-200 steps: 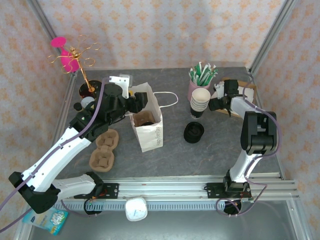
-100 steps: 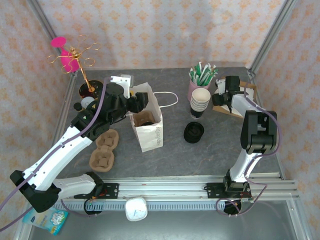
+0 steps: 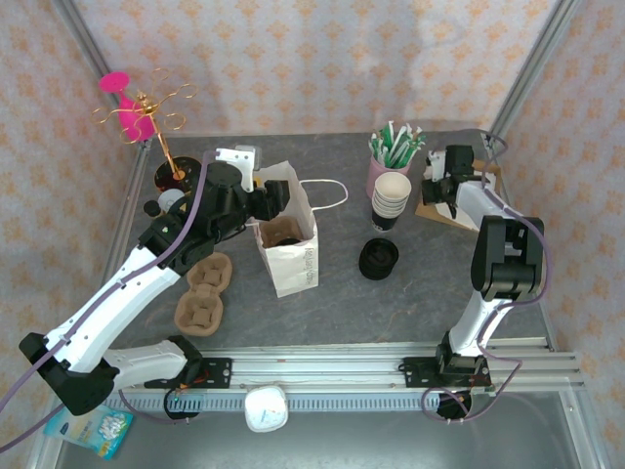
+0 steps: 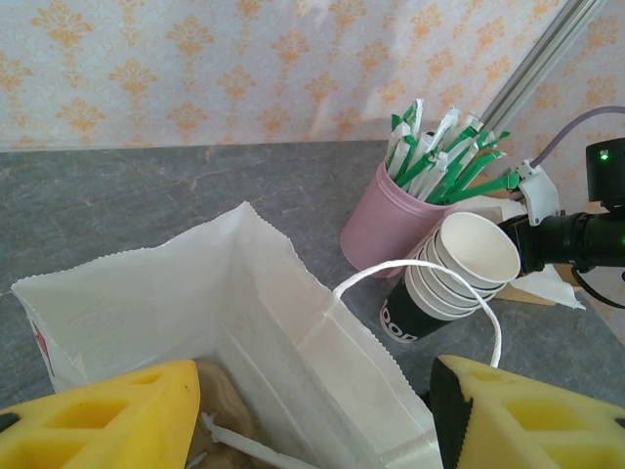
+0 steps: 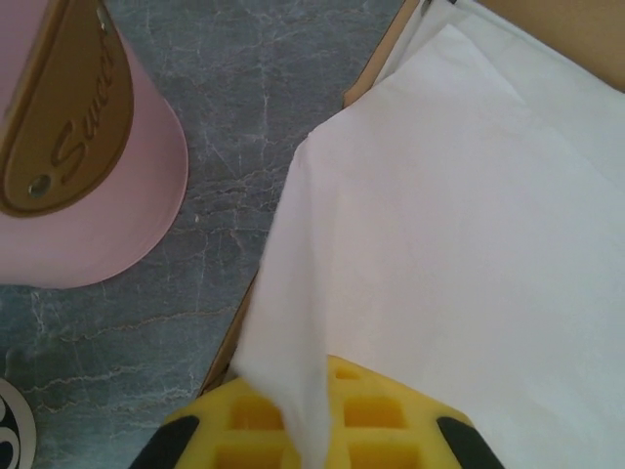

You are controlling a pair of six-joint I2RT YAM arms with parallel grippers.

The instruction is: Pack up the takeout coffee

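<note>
Top view: takeout coffee [image 3: 284,233] is down inside the white paper bag [image 3: 293,266], its dark round top showing in the mouth. Left gripper [image 3: 276,198] is at the bag rim. Right gripper [image 3: 441,189] is far right, well apart from the bag.

Left wrist: fingers stand wide either side of the bag mouth, gripping nothing. The cup stack [image 4: 459,269] has white lettering on black, "DO…", the rest cut off.

Right wrist: fingers pinched tight on a white napkin [image 5: 469,244] corner. The pink pot [image 5: 88,186] label starts "Sw…"; it holds wrapped straws.

Handling guess: the cup is light and thin-walled, so it crushes easily. Grip mid-wall, gently, and keep it upright.
</note>
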